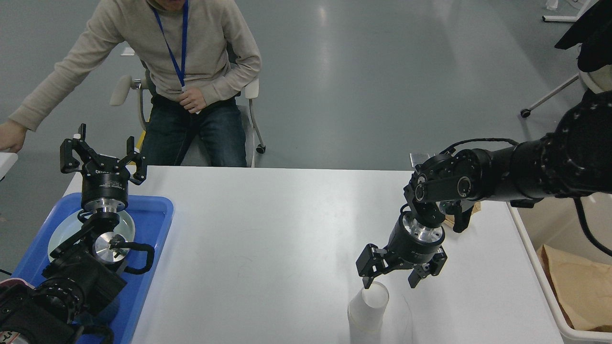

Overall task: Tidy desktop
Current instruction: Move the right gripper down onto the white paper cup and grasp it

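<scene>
Two spread grippers show in the head view: right gripper [389, 279] hangs just above the white paper cup [368, 310] low on the desktop [267, 229], so lowering centred before pinching seems wise, while left gripper [103, 155] idles upper left.

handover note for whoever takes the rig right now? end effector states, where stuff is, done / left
Right end effector: open, just above the white paper cup, nothing held.
Left end effector: open, empty, raised over the blue tray.
Cup stands on the desktop, near edge. Crumpled brown paper lies mostly hidden behind the right arm, near the beige bin.
Done: brown paper already in the bin.
Left: cup and crumpled paper.
</scene>
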Motion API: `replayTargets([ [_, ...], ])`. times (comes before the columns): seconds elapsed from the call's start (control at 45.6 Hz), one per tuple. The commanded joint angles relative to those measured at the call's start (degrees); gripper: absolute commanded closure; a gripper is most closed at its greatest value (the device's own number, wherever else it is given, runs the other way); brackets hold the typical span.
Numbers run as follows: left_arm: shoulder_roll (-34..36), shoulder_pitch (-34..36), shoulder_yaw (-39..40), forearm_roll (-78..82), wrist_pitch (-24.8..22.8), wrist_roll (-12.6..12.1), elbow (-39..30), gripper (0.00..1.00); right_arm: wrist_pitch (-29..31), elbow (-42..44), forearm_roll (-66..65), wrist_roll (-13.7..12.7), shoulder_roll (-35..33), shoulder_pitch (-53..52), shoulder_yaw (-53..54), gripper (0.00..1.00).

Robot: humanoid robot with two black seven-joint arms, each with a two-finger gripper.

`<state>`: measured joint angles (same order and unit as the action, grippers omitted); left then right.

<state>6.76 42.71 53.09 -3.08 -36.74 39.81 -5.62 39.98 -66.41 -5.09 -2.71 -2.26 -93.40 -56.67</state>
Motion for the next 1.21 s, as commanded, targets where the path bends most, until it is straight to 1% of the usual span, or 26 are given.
replayTargets([
  [0.0,0.01,0.0,0.0,0.0,0.0,0.0,0.0,0.04,0.18,0.22,0.0,-0.01,0.33,1.2,1.48,0.0],
  [0.175,0.01,0.0,0.0,0.0,0.0,0.0,0.0,0.04,0.1,0.4,0.0,-0.01,0.24,1.99,1.83,0.0],
  [0.351,0.01,-0.09,0.0,0.0,0.0,0.0,0.0,0.04,0.01,2.77,0.0,-0.01,0.42,4.89,1.83,0.0],
  [0.526,0.01,0.0,0.0,0.0,0.0,0.0,0.0,0.04,-0.69,3.92,0.0,-0.01,0.5,6.03,1.92,0.0],
  [0.614,0.01,0.0,0.0,0.0,0.0,0.0,0.0,0.04,-2.19,4.35,-0.09,-0.1,0.5,6.74,1.83,0.01],
  [0.658,0.01,0.0,0.0,0.0,0.0,0.0,0.0,0.04,-2.63,4.44,-0.09,-0.19,0.5,6.74,1.83,0.07],
  [0.702,0.01,0.0,0.0,0.0,0.0,-0.09,0.0,0.04,-2.72,4.36,-0.18,-0.36,0.59,6.74,1.74,0.16],
  [0.724,0.01,-0.09,0.0,0.0,0.0,0.0,0.0,0.04,-2.72,4.36,-0.53,-0.89,0.85,6.65,1.74,0.23],
  [0.767,0.01,-0.09,0.0,0.0,0.0,-0.09,0.0,0.04,-2.72,4.27,-0.53,-2.2,1.38,6.74,1.83,0.31],
  [0.811,0.01,0.0,0.0,0.0,0.0,0.0,0.0,0.04,-2.89,4.18,-0.53,-3.44,1.65,6.91,1.83,0.41],
  [0.833,0.01,0.0,0.0,0.0,-0.09,0.0,0.0,0.04,-2.98,4.18,-0.53,-3.79,1.65,6.91,1.83,0.43],
  [0.921,0.01,0.0,0.0,0.0,0.0,0.0,0.0,0.04,-4.65,4.27,-0.18,-3.79,1.65,7.79,1.92,0.45],
  [1.009,0.01,0.0,0.0,0.0,-0.09,0.0,0.0,0.04,-5.44,4.27,-0.18,-3.79,1.65,7.88,1.92,0.57],
  [1.096,0.01,0.0,0.0,0.0,-0.09,0.0,0.0,0.04,-5.18,4.09,-0.18,-3.79,1.56,7.7,1.92,0.77],
  [1.14,0.01,0.0,0.0,0.0,-0.09,-0.09,0.0,0.04,-4.91,4.0,-0.09,-3.88,1.38,7.62,1.92,0.89],
  [1.184,0.01,0.0,0.0,0.0,-0.09,-0.09,0.0,0.04,-4.74,3.92,-0.09,-3.97,1.38,7.53,1.92,0.96],
])
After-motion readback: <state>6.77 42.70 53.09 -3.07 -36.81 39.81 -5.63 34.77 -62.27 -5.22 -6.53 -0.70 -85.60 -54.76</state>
